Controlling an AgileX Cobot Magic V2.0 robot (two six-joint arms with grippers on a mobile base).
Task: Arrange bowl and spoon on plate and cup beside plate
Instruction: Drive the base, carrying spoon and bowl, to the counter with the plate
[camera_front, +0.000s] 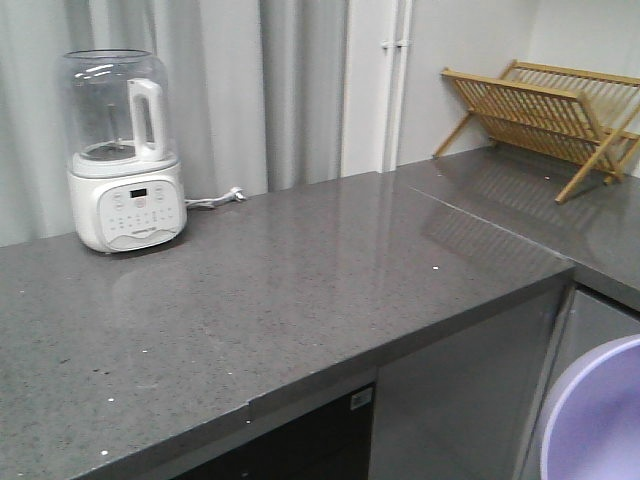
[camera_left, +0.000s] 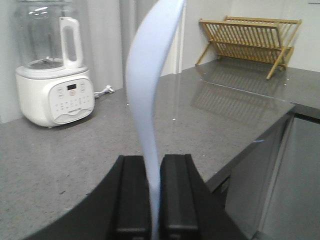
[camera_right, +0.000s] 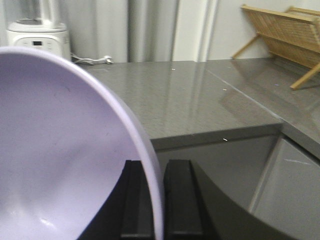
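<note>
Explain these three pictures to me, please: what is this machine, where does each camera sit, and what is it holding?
It is a robot with two arms. One picture looks ahead from its body at a grey counter with a white blender and a wooden dish rack. The other two come from cameras on its wrists. The left gripper, a black two-fingered clamp, is shut on a pale spoon. The right gripper is shut on the rim of a lavender bowl.

Most of bowl (camera_front: 600, 425) past lower right corner, spoon (camera_left: 146, 100) blurred — its tip beyond top edge
</note>
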